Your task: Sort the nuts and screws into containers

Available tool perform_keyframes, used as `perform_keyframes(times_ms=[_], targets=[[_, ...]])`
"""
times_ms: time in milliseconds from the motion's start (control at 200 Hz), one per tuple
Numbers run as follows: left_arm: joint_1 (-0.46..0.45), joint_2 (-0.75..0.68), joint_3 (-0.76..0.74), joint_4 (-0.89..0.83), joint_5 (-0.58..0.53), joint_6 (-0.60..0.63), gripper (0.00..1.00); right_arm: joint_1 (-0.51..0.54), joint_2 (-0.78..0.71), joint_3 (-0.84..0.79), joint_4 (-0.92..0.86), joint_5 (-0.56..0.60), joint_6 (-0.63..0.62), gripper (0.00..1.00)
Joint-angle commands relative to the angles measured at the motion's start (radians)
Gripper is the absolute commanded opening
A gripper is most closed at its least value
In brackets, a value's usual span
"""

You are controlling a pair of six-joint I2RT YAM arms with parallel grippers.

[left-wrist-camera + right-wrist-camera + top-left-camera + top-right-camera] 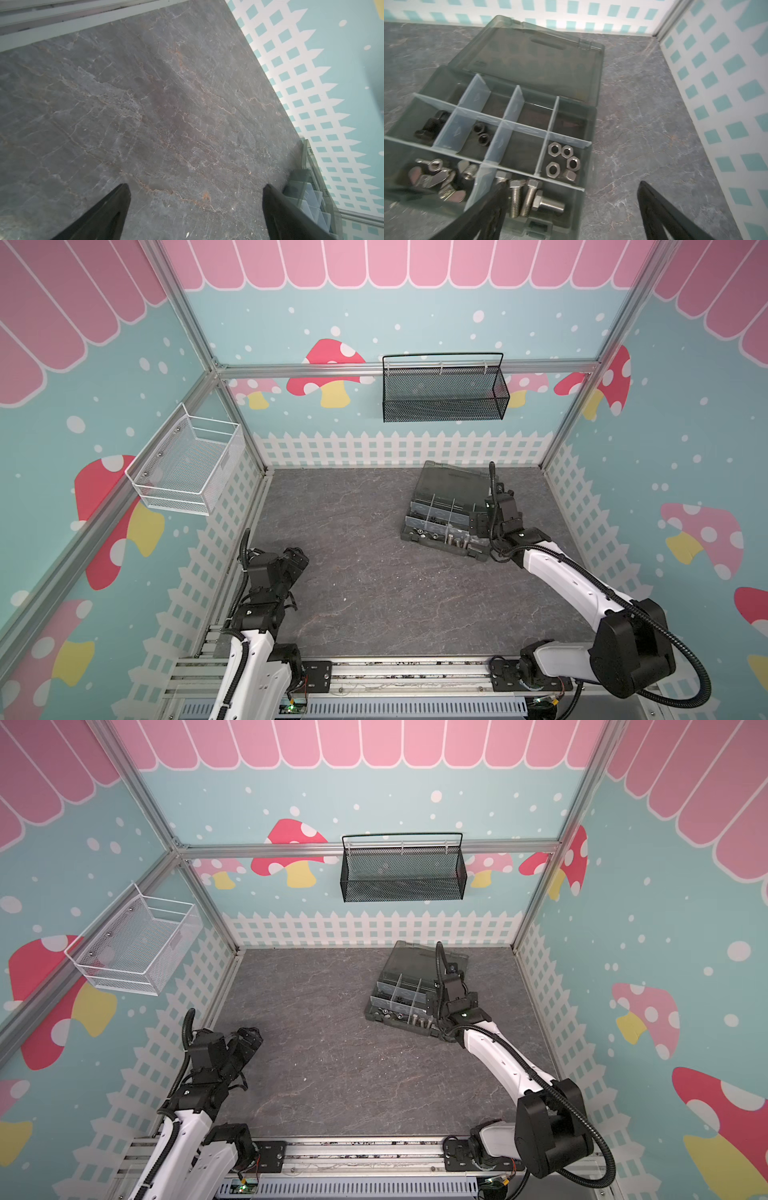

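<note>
The containers are compartments of a dark grey organizer box (409,522) (372,1002) (584,164), whose smoky lid (533,58) lies open toward the back wall. Silver hex screws (527,197) lie in its near corner compartment. Silver nuts (563,162) fill the cell beside them, black nuts (480,133) and black screws (432,124) sit farther along, and wing nuts (436,176) share the near row. My right gripper (572,185) (478,526) hangs open over the box's right end, holding nothing. My left gripper (196,186) (297,556) is open over bare table at the left.
A black mesh basket (444,389) hangs on the back wall and a white wire basket (187,464) on the left wall. Fence-printed walls enclose the grey stone tabletop (365,585). The box's end (311,193) shows at the left wrist view's edge.
</note>
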Motion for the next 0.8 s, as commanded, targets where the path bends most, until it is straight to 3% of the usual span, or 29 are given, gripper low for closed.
perform_keyframes(times_ms=[0,120,275,445,640,795], targets=[[-0.023,0.041,0.024,0.090,0.010,0.052,1.00,-0.025,-0.025,-0.034,0.046,0.096,0.051,0.98],[-0.102,0.101,0.044,0.147,-0.067,0.090,1.00,-0.041,-0.045,-0.107,0.102,0.176,0.062,0.98],[-0.234,0.186,0.084,0.225,-0.263,0.204,1.00,-0.049,-0.105,-0.263,0.317,0.192,-0.039,0.98],[-0.249,0.232,0.046,0.408,-0.266,0.311,1.00,-0.060,-0.196,-0.440,0.578,0.220,-0.145,0.98],[-0.250,0.193,-0.092,0.702,-0.265,0.490,1.00,-0.126,-0.316,-0.663,0.915,0.127,-0.217,0.98],[-0.249,0.191,-0.160,0.848,-0.288,0.661,1.00,-0.197,-0.311,-0.761,1.085,0.074,-0.212,0.98]])
